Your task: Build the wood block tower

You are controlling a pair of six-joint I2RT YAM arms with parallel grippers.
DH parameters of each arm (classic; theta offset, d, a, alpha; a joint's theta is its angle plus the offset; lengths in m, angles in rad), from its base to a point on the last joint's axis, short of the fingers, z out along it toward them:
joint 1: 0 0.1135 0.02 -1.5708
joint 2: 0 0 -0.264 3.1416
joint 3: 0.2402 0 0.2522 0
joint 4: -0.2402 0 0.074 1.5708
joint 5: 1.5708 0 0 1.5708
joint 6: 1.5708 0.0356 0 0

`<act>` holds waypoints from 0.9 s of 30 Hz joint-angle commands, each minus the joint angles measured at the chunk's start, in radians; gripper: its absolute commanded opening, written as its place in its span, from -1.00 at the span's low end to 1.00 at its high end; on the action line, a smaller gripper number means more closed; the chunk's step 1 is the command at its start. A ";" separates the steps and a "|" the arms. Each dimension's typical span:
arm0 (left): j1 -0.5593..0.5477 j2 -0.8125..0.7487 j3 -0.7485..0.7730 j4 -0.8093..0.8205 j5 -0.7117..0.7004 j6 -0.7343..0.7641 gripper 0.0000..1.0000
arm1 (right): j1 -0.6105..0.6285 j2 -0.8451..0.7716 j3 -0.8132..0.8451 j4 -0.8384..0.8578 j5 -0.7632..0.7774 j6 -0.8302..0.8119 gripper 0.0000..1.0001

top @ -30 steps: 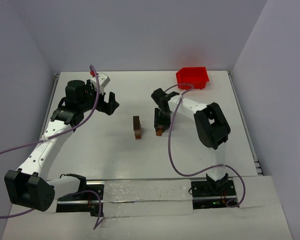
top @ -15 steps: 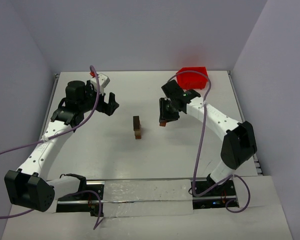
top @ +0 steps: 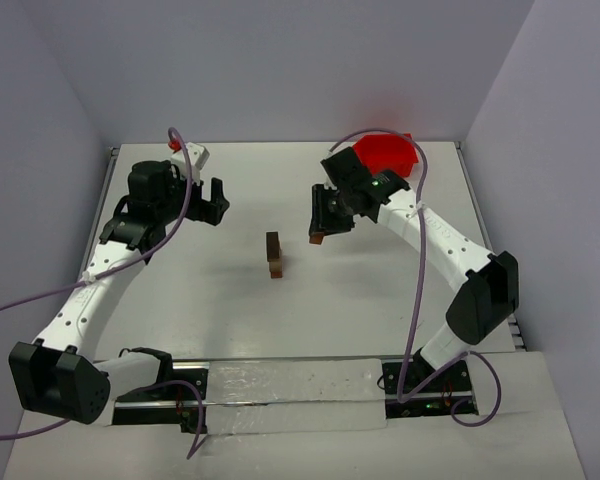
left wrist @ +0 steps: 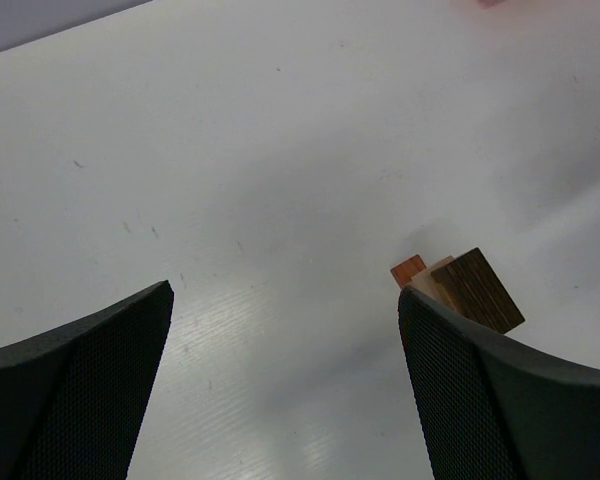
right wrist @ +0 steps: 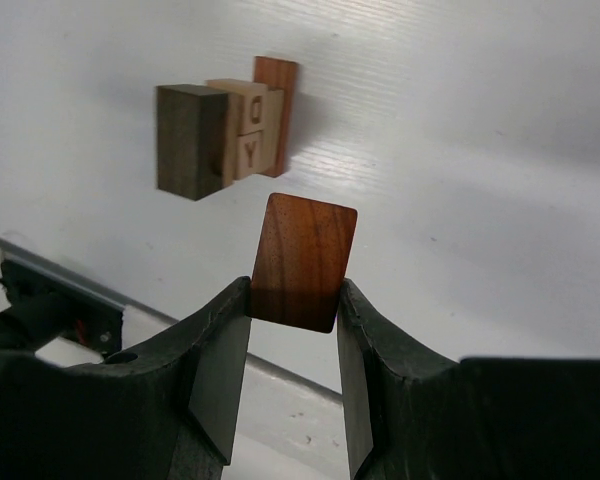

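A white table [top: 230,320] is seen from above, with the two arms bolted at its near edge. The left arm [top: 90,290] is stretched toward the far left part of the table, and the right arm [top: 450,250] is bent in toward the middle. A red bin [top: 390,152] is set at the far right edge, partly hidden by the right arm's cable. The tower [top: 274,256] — a short, narrow stack of wood blocks — is stood near the middle of the table, between the two arms. From the right wrist it is seen to be topped by a dark block [right wrist: 190,138], with pale pieces [right wrist: 248,128] and a reddish one under it. The left fingers [left wrist: 90,390] are spread wide with nothing between them and are held well to the left of the tower. The right fingers [right wrist: 220,370] are clamped on a flat reddish-brown block [right wrist: 302,262], which is gripped by its two sides and held above the table — just right of the tower, not touching it.
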 commanded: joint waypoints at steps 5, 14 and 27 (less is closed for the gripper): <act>0.036 0.004 0.021 0.051 -0.027 -0.079 0.99 | 0.068 0.086 0.150 -0.039 -0.030 0.065 -1.00; 0.049 0.002 -0.002 0.067 -0.025 -0.087 0.99 | 0.179 0.162 0.222 -0.057 0.085 0.082 -1.00; 0.054 -0.006 -0.016 0.072 -0.016 -0.091 0.98 | 0.205 0.274 0.311 -0.080 0.131 0.099 -1.00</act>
